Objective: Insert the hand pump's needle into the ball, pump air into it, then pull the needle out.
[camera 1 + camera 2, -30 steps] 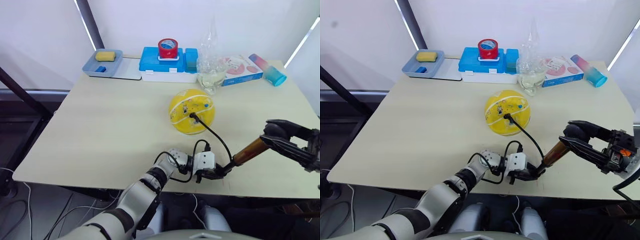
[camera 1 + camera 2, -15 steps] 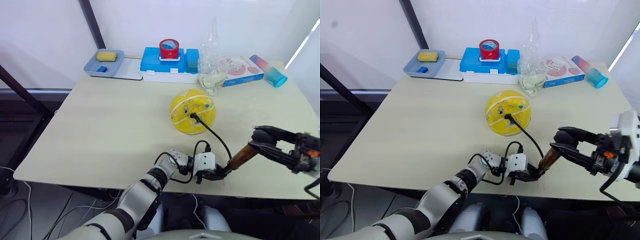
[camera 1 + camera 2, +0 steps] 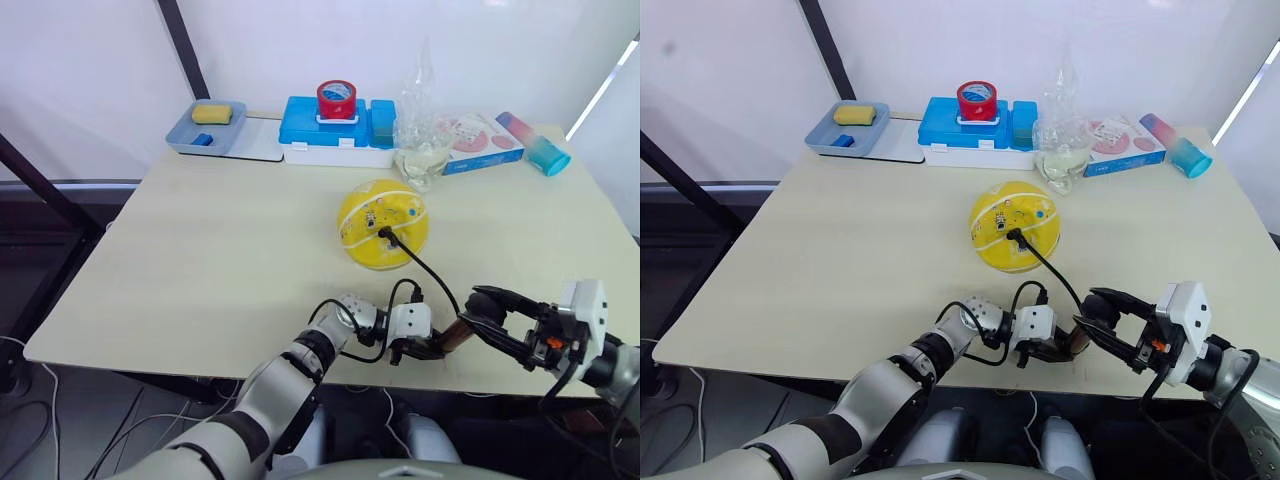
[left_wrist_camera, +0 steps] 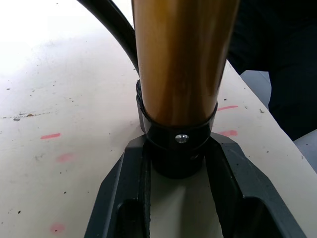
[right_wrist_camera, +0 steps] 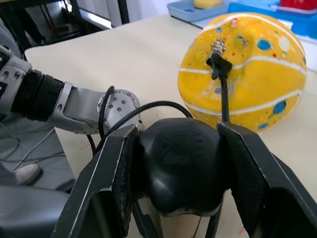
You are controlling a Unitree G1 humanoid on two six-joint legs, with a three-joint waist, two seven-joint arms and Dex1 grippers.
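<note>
At the near edge of the pale beige desk (image 3: 200, 270), the left gripper (image 3: 420, 347) has its jaws pinching the black base cap of the slim bronze-gold hand pump (image 4: 178, 74), which stands upright by that edge. The right gripper (image 3: 487, 312) has its jaws clamped on the pump's black handle knob (image 5: 181, 163); compared with a second ago it has driven down toward the left gripper, so the long bronze stretch then showing between them has shrunk to a short stub and the right gripper now sits closer but still well above the left one. The thin black flexible hose (image 3: 425, 268) arcs from the pump's base up across the desk to the small black needle fitting (image 3: 385, 235), seated as before in the round yellow ball with white seam lines (image 3: 383, 224), which has not moved from mid-desk. The desk's left half is open surface, as is the right strip past the ball. Along the far edge stand a grey-blue tray (image 3: 205, 127), a blue and white box topped with a red tape roll (image 3: 336, 98), a clear plastic bag (image 3: 422, 150), a flat printed carton (image 3: 470, 134) and a teal cylinder (image 3: 536, 144).
</note>
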